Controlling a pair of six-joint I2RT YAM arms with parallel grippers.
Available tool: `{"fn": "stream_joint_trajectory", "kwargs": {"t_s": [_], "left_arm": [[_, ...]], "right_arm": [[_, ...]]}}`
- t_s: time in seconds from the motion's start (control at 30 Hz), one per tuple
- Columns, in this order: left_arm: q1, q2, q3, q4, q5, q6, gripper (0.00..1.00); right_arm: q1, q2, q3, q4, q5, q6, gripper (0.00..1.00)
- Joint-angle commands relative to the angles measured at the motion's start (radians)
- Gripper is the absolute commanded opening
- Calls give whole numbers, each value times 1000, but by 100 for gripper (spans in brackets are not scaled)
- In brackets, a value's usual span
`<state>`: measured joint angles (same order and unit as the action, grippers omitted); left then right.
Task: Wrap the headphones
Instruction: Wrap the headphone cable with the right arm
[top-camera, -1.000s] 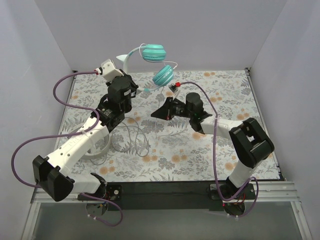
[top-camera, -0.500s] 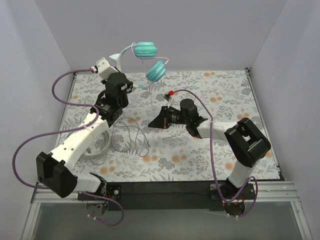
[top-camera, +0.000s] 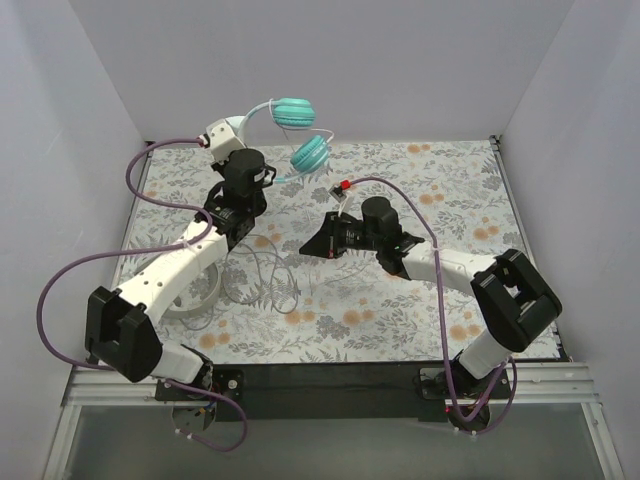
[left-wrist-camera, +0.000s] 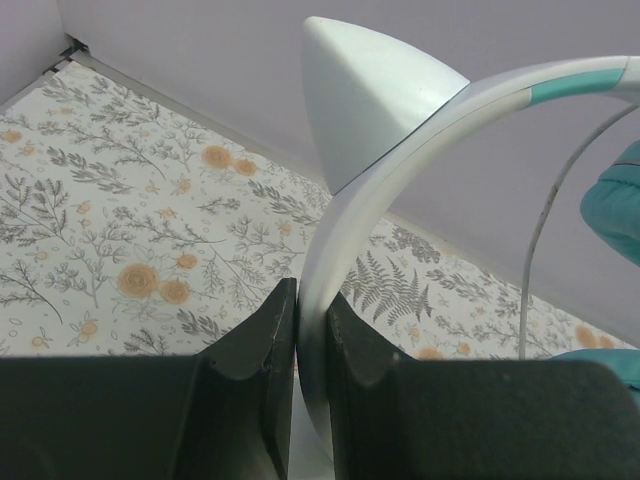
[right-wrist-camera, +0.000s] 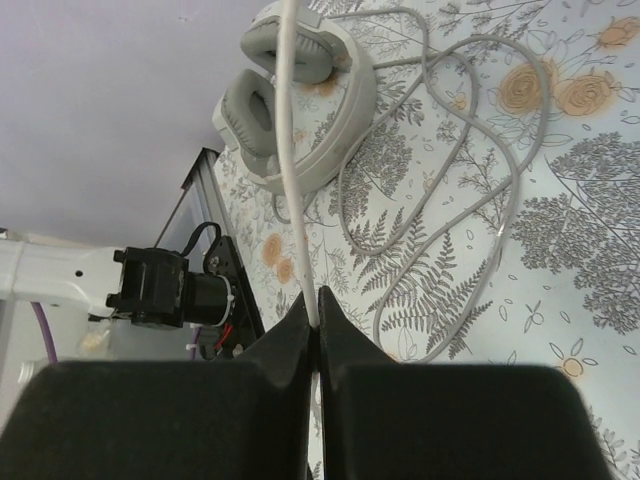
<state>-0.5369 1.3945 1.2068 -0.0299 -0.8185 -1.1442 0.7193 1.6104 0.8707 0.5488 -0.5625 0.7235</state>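
Top external view: the left pincer (top-camera: 224, 131) holds the teal headphones (top-camera: 293, 110) raised off the desk (top-camera: 450, 190), with both ear cups hanging to the right of its tips. Left wrist view: the left pincer (left-wrist-camera: 310, 300) is clamped on the pale headband (left-wrist-camera: 400, 150), the jaws pressed against both faces of the band. Right wrist view: the right pincer (right-wrist-camera: 312, 310) is closed on a thin pale cord (right-wrist-camera: 288, 150) that rises straight up out of its jaws. Judged from the top view, this cord runs to the raised pair. The white-grey headphones (right-wrist-camera: 290, 90) lie on the desk well ahead of the right pincer's tips, and their grey cable (right-wrist-camera: 450, 170) sprawls in loose loops below and beside them. Hazards:

1. The headband is smooth and curved and gripped across a narrow section. A sideways pull on the cord may pivot or slide it out of the left pincer.
2. The cord is thin. Winding under tension may draw it through the right pincer, or strain its joint at the ear cup.
3. A low pass of the right pincer may snag the loose grey cable and drag the second pair.
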Motion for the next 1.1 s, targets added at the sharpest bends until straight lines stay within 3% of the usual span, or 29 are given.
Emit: {"fn": "stream_joint_trajectory", "kwargs": {"t_s": [0.0,0.17,0.3,0.5,1.07], "left_arm": [[3,3,19,75,-65,23,0],[2,40,31,50,-65,41,0],[3,66,51,-5,-56,52,0],[-6,118,89,-97,-48,60,0],[-74,199,152,-219,-33,103,0]], "right_arm": [[9,-52,7,-99,74,-48,1],[28,-78,94,-311,186,-186,1],[52,-86,204,-579,338,-303,1],[74,-70,343,-775,538,-429,1],[104,26,663,-987,817,-670,1]]}}
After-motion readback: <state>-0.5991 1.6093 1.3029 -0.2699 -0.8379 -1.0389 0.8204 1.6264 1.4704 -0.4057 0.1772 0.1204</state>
